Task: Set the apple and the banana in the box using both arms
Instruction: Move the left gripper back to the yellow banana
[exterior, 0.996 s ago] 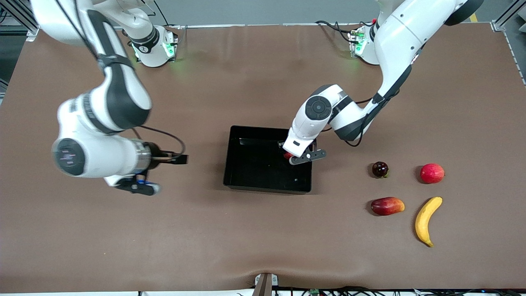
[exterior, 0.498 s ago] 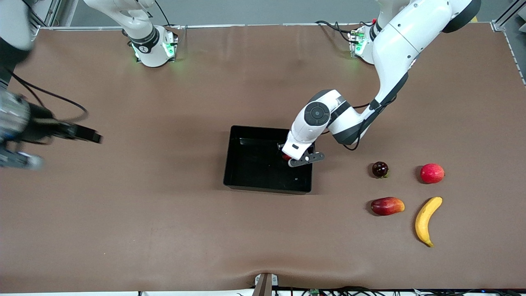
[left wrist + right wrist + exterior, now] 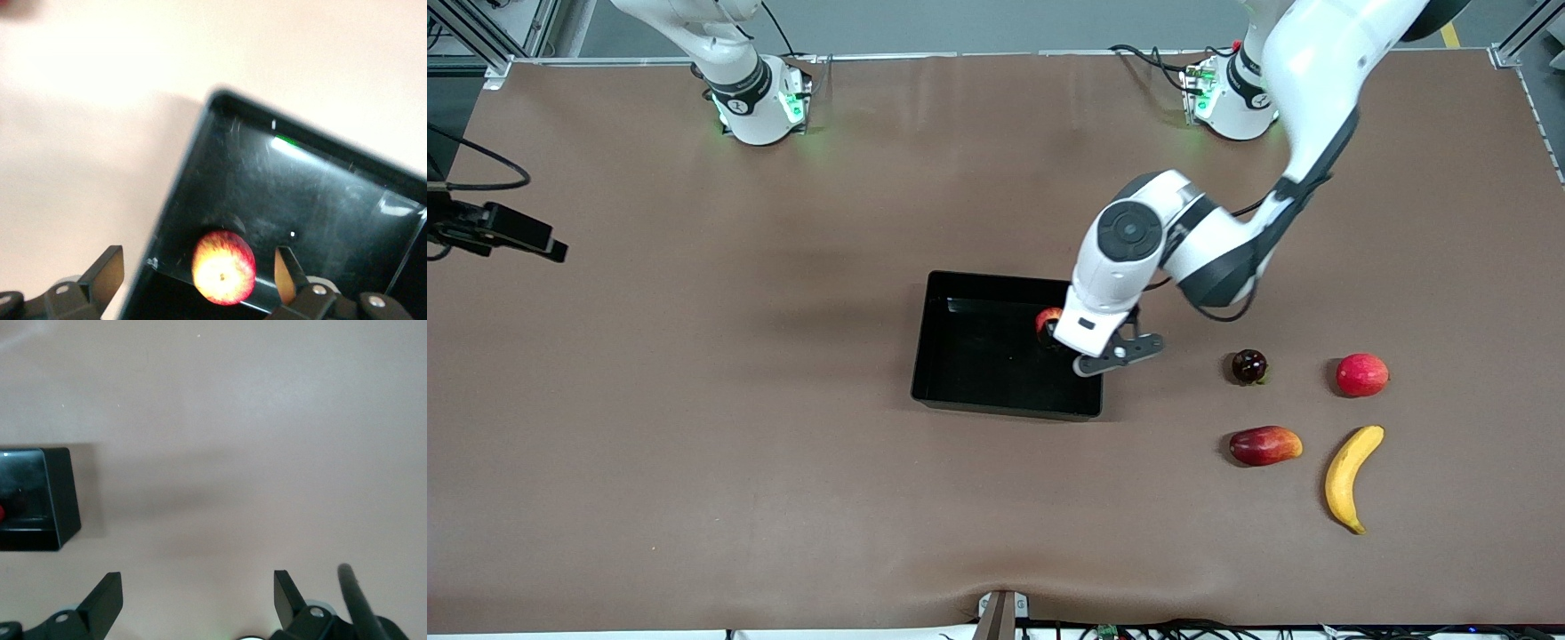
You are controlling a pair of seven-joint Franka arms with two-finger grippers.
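Observation:
The apple (image 3: pixel 1047 320), red with a yellow patch, lies in the black box (image 3: pixel 1003 411) by the wall toward the left arm's end. My left gripper (image 3: pixel 1069 343) hangs over that wall, above the apple. In the left wrist view the apple (image 3: pixel 223 268) lies free between the wide-open fingers of the left gripper (image 3: pixel 198 259), on the box floor (image 3: pixel 320 193). The banana (image 3: pixel 1349 476) lies on the table near the left arm's end. My right gripper (image 3: pixel 197 583) is open and empty over bare table at the right arm's end. A corner of the box (image 3: pixel 40 495) shows in its view.
Near the banana lie an elongated red-yellow fruit (image 3: pixel 1264 445), a dark round fruit (image 3: pixel 1249 366) and a pinkish-red round fruit (image 3: pixel 1361 374). Only a black part of the right hand (image 3: pixel 511 233) shows at the front view's edge.
The left hand has risen and shifted toward the left arm's end, uncovering the apple in the box. The right arm has swung away to its end of the table.

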